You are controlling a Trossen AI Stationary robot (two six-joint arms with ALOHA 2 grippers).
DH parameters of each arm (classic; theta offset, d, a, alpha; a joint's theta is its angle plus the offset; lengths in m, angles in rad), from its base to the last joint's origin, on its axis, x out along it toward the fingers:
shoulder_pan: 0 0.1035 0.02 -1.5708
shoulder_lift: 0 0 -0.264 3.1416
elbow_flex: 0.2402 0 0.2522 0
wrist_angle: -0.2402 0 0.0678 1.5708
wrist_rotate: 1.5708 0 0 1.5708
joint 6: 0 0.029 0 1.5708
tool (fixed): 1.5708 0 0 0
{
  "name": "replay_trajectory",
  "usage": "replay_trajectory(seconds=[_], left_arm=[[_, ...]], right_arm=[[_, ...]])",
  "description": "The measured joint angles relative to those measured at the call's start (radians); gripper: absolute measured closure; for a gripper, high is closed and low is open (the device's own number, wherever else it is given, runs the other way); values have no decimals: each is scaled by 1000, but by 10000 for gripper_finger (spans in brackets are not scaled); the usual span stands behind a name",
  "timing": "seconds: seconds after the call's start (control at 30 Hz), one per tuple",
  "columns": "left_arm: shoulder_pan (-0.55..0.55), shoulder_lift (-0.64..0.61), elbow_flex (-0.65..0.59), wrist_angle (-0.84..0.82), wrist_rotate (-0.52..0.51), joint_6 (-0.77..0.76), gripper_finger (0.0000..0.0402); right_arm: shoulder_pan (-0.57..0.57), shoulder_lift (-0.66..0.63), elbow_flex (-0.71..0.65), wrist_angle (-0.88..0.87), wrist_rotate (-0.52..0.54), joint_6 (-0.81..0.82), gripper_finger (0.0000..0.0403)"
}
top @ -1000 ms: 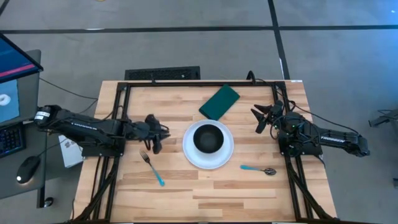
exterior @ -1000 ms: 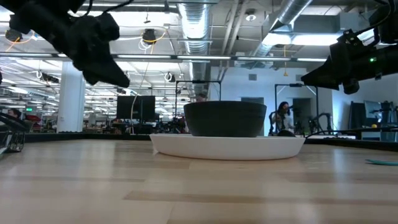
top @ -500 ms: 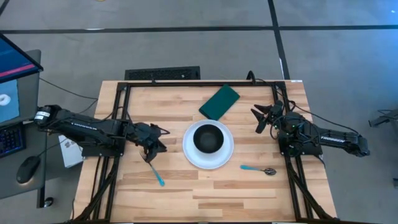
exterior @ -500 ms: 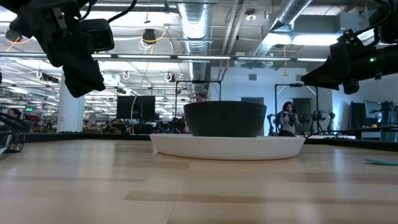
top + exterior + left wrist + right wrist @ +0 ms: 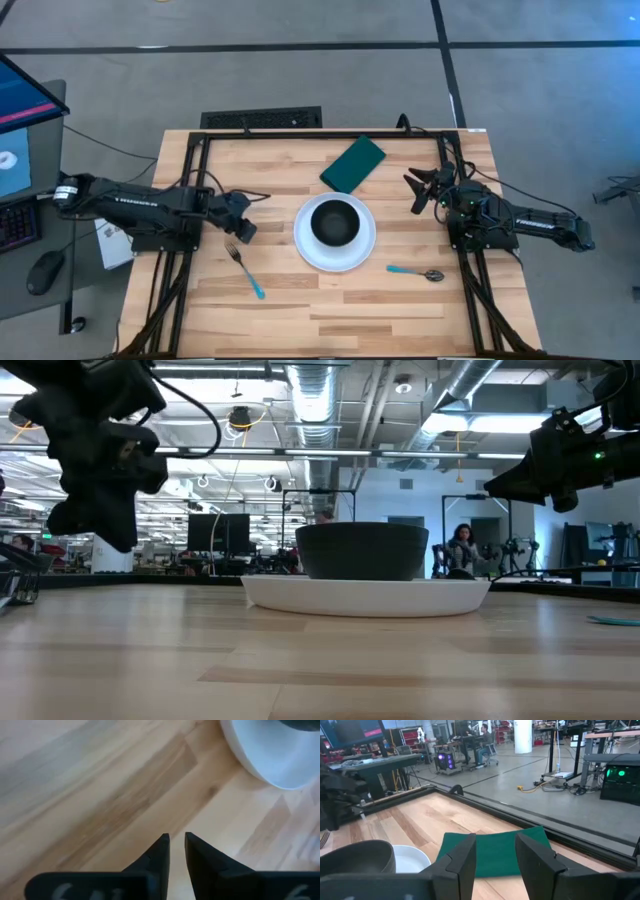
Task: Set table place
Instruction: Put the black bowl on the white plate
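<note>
While both jaws grip nothing, left nearly closed, right parted, dark bowl [image 5: 334, 222] sits centred in white plate [image 5: 362, 249].

Open-plan robotics lab or workshop. Exposed ceiling ducts [image 5: 318, 400], rows of strip lights, grey concrete floor [image 5: 300, 70]. Workbenches with monitors [image 5: 222, 530], cables, lit computer towers [image 5: 443, 761]; seated person [image 5: 483, 740] at far desk.

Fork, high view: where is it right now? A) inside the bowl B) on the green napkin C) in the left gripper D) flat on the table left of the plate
D. The fork lies flat on the table left of the plate, its blue handle pointing away from the left gripper, which grips nothing.
</note>
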Motion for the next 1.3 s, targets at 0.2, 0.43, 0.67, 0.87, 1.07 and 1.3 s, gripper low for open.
replay_trajectory(seconds=[0.2,0.43,0.67,0.87,1.07,1.3], left_arm=[[33,0,44,-108,77,57,379],[33,0,65,-224,95,91,398],[33,0,65,-225,93,158,400],[37,0,66,-225,49,217,394],[58,0,66,-281,22,183,381],[81,0,66,-307,22,183,335]], right_arm=[[0,0,0,0,0,1,244],[0,0,0,0,0,1,244],[0,0,0,0,0,1,244],[0,0,0,0,0,1,244],[0,0,0,0,0,1,244],[0,0,0,0,0,1,244]])
